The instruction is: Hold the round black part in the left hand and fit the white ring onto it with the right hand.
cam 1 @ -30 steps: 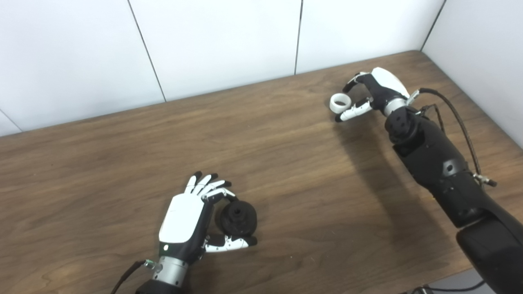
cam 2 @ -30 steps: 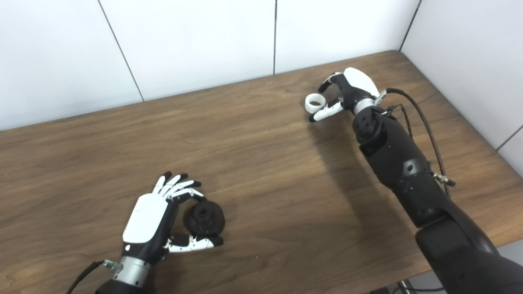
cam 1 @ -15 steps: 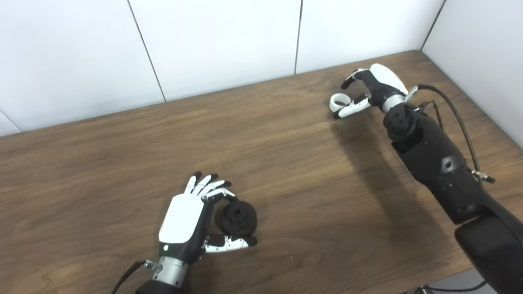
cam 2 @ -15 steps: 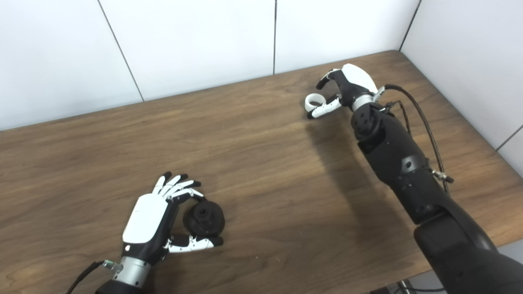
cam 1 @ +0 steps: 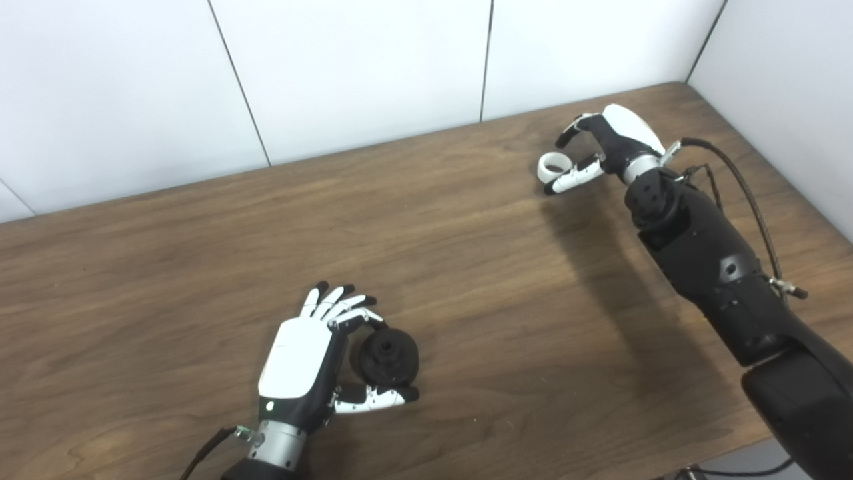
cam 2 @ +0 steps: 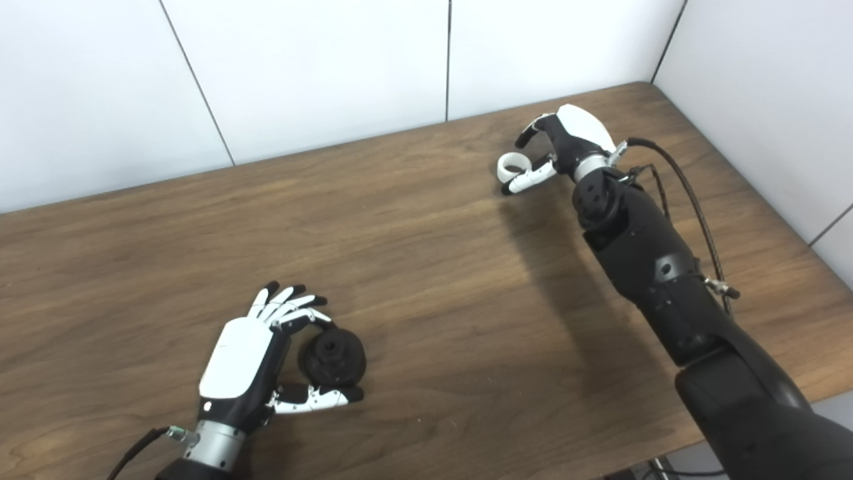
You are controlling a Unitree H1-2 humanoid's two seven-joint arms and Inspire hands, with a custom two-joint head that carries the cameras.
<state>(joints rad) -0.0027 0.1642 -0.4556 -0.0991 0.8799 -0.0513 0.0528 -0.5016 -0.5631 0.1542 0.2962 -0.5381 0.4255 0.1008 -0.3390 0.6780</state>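
At the near left, our left hand grips the round black part on the table — hub up, ready. Far right, our right hand half-curls beside the white ring; a grip we cannot tell.

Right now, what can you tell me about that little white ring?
The white ring is a small, smooth, plain band, plastic by the look of it, with an open centre. It sits at the far right of the wooden table, between the curled fingers of the right hand. Whether it rests on the wood or is lifted cannot be told.
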